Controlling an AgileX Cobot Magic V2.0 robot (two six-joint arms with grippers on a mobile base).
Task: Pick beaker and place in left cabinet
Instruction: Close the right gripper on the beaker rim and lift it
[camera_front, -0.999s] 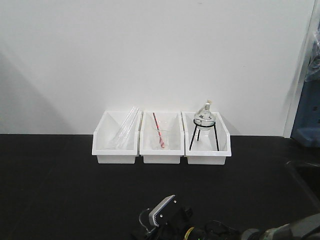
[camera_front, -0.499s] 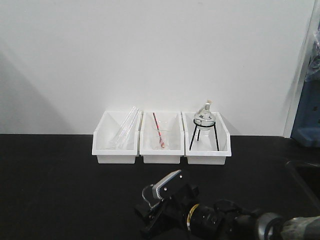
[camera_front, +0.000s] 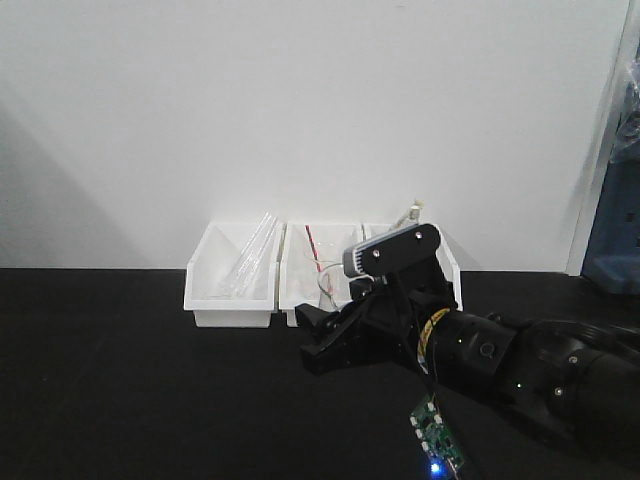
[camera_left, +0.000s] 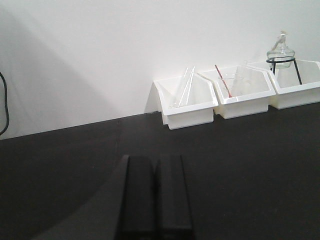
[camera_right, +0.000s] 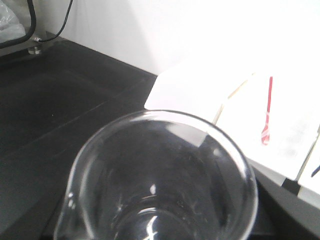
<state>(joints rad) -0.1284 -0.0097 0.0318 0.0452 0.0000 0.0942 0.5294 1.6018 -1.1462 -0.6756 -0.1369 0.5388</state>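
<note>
Beaker (camera_right: 160, 190) glass fills the lower half of your right wrist view. You look down on a thin, clear, round rim with a small pour spout (camera_right: 64, 220) pinched out at its lower left, and the matte black table (camera_right: 60, 110) shows through it. The glass sits right under the camera, on the near side of the middle bin (camera_right: 285, 145), a smooth white plastic tub that holds a thin red rod (camera_right: 267, 107). The pads are out of frame here.

In the front view your right gripper (camera_front: 318, 340), black and blocky, hangs above the table just in front of the middle bin and covers part of its front wall. Its two fingers stand a little apart. The clear glass between them shows faintly against the white middle bin. Going by the wrist view, the gripper is clamped around the beaker. A silver-grey camera housing (camera_front: 392, 250) rides on top of the wrist. Left of the middle bin stands a matching left bin (camera_front: 231, 300), with slim glass tubes (camera_front: 252, 255) leaning in it.

In your left wrist view the left gripper (camera_left: 154, 160) shows as two flat, dark fingers pressed together, with only a thin seam between them and nothing held. It is well above the table and well short of the middle bin. Right of the middle bin a third white bin (camera_left: 295, 95) holds a round-bottomed glass flask (camera_left: 281, 50) on a thin black wire tripod (camera_left: 297, 72).
</note>
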